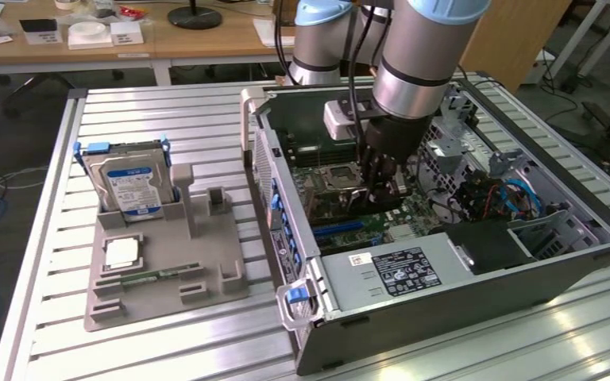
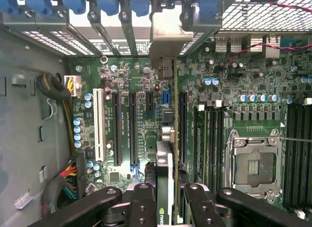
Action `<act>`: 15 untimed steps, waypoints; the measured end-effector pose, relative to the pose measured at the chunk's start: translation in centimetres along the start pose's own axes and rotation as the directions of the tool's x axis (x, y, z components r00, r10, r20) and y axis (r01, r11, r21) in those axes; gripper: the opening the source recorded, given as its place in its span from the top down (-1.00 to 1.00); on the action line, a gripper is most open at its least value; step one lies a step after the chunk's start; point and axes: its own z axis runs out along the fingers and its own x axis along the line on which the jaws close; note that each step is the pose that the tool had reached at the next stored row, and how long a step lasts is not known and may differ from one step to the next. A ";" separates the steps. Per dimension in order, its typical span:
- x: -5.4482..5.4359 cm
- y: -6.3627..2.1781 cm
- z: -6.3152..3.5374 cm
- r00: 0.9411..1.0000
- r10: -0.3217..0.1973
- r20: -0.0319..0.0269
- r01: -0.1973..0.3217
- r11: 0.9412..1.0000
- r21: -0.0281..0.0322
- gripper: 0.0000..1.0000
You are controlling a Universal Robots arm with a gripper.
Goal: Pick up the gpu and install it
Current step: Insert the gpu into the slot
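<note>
End effector (image 2: 168, 190) pinching gpu (image 2: 165, 156) edge-on | its face hidden | seating in motherboard (image 2: 124, 78) unclear

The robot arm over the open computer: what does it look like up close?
The arm is a thick silver-grey tube with pale blue joint caps and a black band. Black cables run down it to a black gripper whose linked fingers carry silver bolts.
</note>
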 end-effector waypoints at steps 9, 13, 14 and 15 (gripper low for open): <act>0.0 0.32 0.41 1.000 0.000 0.000 0.000 1.000 0.000 0.46; 0.0 0.49 0.45 1.000 0.000 0.000 0.000 1.000 0.000 0.46; 0.0 0.61 0.47 1.000 0.000 0.001 0.000 1.000 0.000 0.46; 0.0 0.62 0.47 1.000 0.000 0.000 0.000 1.000 0.000 0.46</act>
